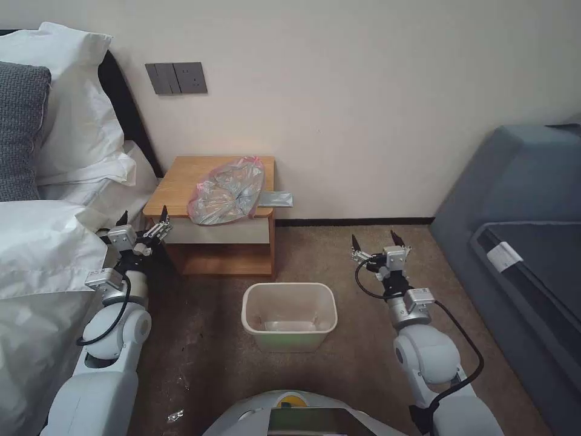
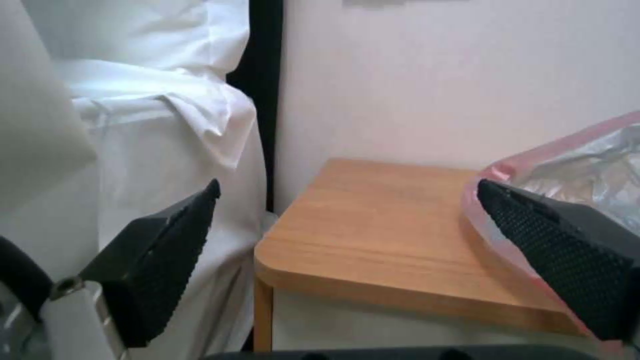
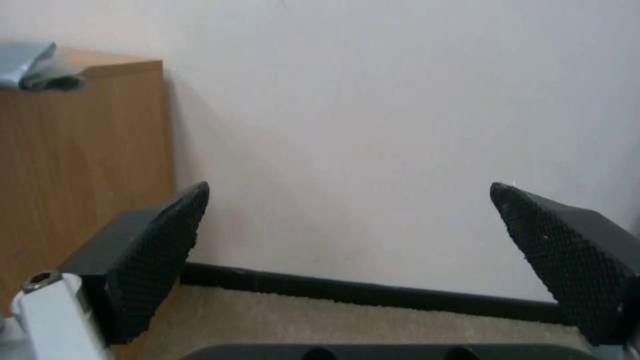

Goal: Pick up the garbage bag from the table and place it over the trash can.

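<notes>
The garbage bag [image 1: 226, 192] lies crumpled on the right half of the bench [image 1: 181, 181], its pink-tinted rim reaching the near edge and hanging slightly over the white drawer front. A small grey packet [image 1: 276, 199] sits just beside it at the bench's right edge. The trash can [image 1: 289, 316] stands on the carpet nearer the robot, in front of the bench and a little to the right, apart from it (something pale lies in its bottom, too faint to tell).

The left claw [image 1: 143, 219] hovers at the bench's near-left corner with its fingers spread apart and nothing between them; in the left wrist view one fingertip [image 2: 533, 235] overlaps the bag's rim. The right claw [image 1: 375, 240] is raised over the carpet right of the bench, fingers also wide apart, facing the wall. A bed [image 1: 42, 242] with white bedding flanks the bench on the left.
</notes>
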Tool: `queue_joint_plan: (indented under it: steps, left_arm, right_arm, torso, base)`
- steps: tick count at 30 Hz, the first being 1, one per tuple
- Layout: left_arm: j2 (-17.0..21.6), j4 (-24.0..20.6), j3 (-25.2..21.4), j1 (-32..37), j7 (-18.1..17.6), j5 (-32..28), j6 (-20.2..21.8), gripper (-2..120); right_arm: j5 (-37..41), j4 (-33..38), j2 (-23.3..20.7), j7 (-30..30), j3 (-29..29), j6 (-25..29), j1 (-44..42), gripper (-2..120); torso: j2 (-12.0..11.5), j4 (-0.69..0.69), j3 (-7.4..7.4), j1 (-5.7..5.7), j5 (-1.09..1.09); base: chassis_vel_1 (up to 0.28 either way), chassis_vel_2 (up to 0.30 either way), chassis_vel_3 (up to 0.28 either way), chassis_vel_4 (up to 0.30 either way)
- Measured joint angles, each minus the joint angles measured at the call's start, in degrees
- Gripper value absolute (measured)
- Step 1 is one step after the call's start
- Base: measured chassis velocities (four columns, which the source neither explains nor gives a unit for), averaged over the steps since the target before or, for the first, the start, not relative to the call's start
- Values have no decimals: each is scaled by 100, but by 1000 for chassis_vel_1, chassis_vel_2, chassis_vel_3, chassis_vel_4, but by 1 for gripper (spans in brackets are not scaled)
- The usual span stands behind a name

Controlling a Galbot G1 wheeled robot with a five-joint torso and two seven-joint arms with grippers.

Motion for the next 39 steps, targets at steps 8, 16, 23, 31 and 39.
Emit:
queue_joint_plan:
  steps: [8,16,23,31,39]
  left_arm:
    - [-26,-453,277,652,-2,-130,274,100]
    - [-96,-1178,755,1726,35,-281,715,100]
    - [-105,-1195,776,1766,38,-263,722,99]
    - [-326,-849,782,1741,134,980,99,99]
    - [-384,-740,783,1723,164,1311,-73,99]
  right_arm:
    - [-425,-13,-220,3,-107,766,63,100]
    - [-1154,-519,-919,-360,-373,1599,546,100]
    - [-1657,-1201,-1360,-584,-961,1945,1697,100]
    - [-2938,-2491,-1338,-787,-1977,2370,3133,100]
    - [-3972,-3445,-996,-1048,-2316,2923,4028,100]
  torso:
    - [0,2,0,0,0]
    - [0,2,-1,0,3]
    - [0,2,0,0,2]
    - [0,1,0,0,2]
    - [0,0,0,0,1]
  base:
    - [0,0,0,0]
    - [0,0,0,0]
    - [0,0,0,0]
    - [0,0,0,0]
    - [0,0,0,0]
